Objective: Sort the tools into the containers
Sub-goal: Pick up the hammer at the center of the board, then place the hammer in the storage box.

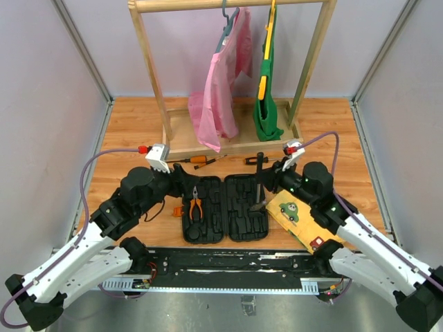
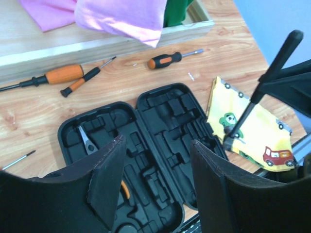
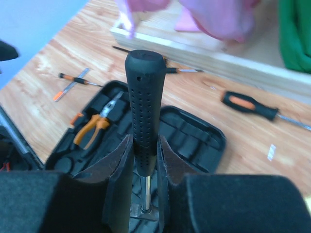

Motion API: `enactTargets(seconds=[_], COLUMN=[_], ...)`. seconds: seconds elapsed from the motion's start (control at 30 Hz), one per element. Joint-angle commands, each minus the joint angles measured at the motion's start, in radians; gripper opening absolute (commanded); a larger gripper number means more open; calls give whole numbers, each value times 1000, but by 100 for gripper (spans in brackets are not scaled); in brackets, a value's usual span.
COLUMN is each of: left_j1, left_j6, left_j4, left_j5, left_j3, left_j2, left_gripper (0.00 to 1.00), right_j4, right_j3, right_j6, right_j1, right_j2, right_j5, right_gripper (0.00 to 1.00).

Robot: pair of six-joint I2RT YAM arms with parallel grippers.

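Right end effector [image 3: 145,160] pinches the hammer [image 3: 143,97] by its handle, head dangling below over the case [image 3: 197,133] — it may pivot and miss its slot — while left end effector [image 2: 155,170] gapes empty.

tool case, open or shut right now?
Open. Both halves of the case lie flat side by side, slots facing up, with orange pliers sitting in one half.

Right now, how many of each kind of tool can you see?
Screwdrivers: 4
Pliers: 1
Hammer: 1
Thin tool left of the case, kind unclear: 1
Total: 7
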Motion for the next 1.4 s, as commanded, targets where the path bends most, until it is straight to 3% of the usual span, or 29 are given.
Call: enactTargets(seconds=[0.0, 0.2, 0.33, 0.5, 0.7, 0.83, 1.1, 1.37], left_j1=[-3, -2, -3, -3, -3, -3, -3, -4], left_j6=[4, 1, -11, -10, -3, 9, 25, 18], left_j4=[61, 52, 57, 17, -57, -97, -142, -117], left_j5=[41, 64, 101, 122, 155, 200, 305, 365], left_j3=[60, 94, 95, 107, 116, 115, 119, 117], left_j2=[-11, -13, -33, -41, -35, -2, 137, 175], left_gripper=[60, 61, 61, 61, 61, 61, 58, 56], right_j4=[317, 445, 471, 354, 270, 93, -170, -193], right_j3=[32, 77, 108, 170, 185, 234, 315, 306], right_j6=[-59, -315, -527, -808, -1108, -1310, -1533, -1557], right_j1=[149, 366, 422, 427, 429, 430, 436, 439], right_j2=[77, 227, 324, 405, 430, 439, 464, 466], right_j5=[7, 11, -77, -236, -317, -342, -263, -189], right_gripper=[1, 0, 1, 1, 1, 0, 1, 1])
